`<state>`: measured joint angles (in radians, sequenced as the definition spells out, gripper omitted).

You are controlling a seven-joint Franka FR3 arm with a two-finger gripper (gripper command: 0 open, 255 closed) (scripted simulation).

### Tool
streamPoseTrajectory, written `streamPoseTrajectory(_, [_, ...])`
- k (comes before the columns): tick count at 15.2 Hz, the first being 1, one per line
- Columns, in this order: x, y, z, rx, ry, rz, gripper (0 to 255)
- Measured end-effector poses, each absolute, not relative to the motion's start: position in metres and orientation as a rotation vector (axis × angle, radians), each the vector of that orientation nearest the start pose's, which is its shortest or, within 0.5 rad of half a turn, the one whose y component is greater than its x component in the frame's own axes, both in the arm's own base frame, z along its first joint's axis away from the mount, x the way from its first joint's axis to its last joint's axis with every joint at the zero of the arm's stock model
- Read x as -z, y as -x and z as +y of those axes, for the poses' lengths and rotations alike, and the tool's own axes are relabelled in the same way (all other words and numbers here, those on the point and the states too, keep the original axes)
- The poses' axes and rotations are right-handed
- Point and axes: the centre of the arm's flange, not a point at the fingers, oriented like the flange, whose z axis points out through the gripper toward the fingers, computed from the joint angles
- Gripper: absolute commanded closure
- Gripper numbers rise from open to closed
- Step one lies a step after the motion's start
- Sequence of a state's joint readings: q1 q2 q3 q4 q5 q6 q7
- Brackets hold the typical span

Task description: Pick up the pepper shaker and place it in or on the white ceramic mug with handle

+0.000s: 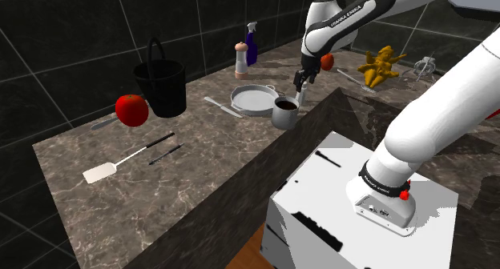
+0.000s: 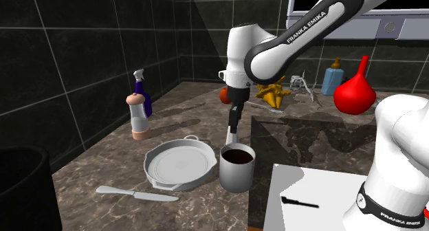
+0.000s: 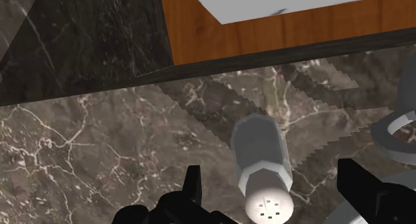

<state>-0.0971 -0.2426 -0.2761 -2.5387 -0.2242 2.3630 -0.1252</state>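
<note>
In the wrist view, find the gripper (image 3: 272, 171) spread wide and holding nothing, the pale grey pepper shaker (image 3: 261, 149) standing upright between the fingers (image 3: 193, 189) yet touched by neither, holed cap toward the camera, base on the marbled surface (image 3: 100, 149). Read this as the approach to the grasp, the pick not yet made. Come down further before closing, aiming the pads at the faceted body below the cap rather than at the rounded top. Keep the shaker midway between the fingers to avoid a one-sided shove and a topple. Close gently, then lift straight up. In the shoulder view, see the gripper low over the surface just beyond the grey mug (image 1: 284, 113), a shallow round pan (image 1: 255, 98) close at the mug's side. Expect only a short carry, so raise the shaker clear of the rim before moving across. In the second exterior view, note the shaker right behind the mug, contact or gap too hard to tell. Mind the nearer finger against the mug's wall during the descent. Note too the mug's dark inside, contents unclear: lower slowly, centred over the opening, and let go only once settled.
</note>
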Motion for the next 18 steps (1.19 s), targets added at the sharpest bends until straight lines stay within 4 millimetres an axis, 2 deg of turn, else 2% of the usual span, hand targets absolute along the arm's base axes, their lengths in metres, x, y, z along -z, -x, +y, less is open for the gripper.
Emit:
streamPoseTrajectory(1, [-0.362,-0.411,-0.162,0.061,3.247,0.142,0])
streamPoseTrajectory(2, [-0.362,-0.411,-0.162,0.061,3.247,0.142,255])
streamPoseTrajectory(12, [-0.362,-0.411,-0.162,0.062,3.247,0.141,255])
streamPoseTrajectory(18, [-0.388,-0.412,-0.161,0.062,3.247,0.141,255])
